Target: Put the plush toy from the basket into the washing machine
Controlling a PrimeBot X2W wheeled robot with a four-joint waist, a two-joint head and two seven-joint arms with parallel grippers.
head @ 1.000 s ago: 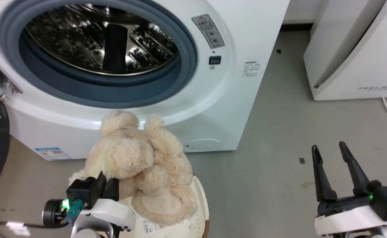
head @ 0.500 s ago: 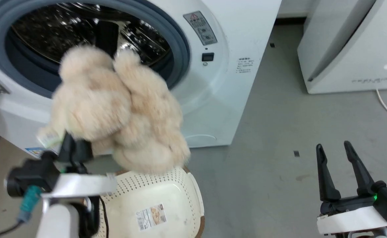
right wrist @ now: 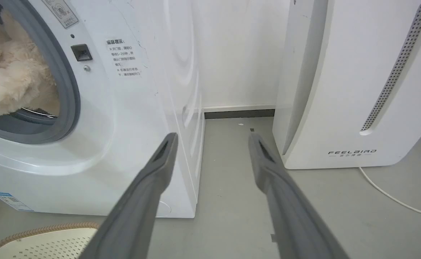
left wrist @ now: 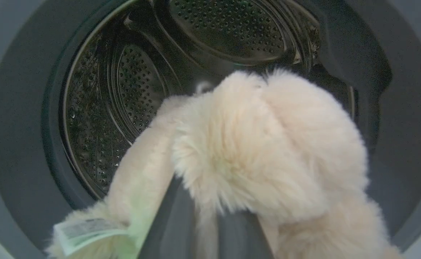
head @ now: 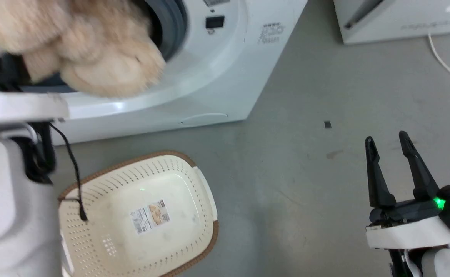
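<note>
While your left gripper (left wrist: 205, 216) clamps the plush toy (left wrist: 264, 144) at the washing machine's (head: 209, 77) mouth, you're at the loading step. As I judge it, reach deeper into the drum (left wrist: 131, 82), then let go. Your right gripper (head: 385, 136) hangs spread and empty, right of the machine. The basket (head: 194, 169) lies empty below its front.

"FEELBIRD" stands low on the white appliance (right wrist: 340, 79) at right. The washing machine (right wrist: 153, 136) stickers (right wrist: 123, 57) and basket (head: 205, 238) label (head: 150, 216) are too small to read.
</note>
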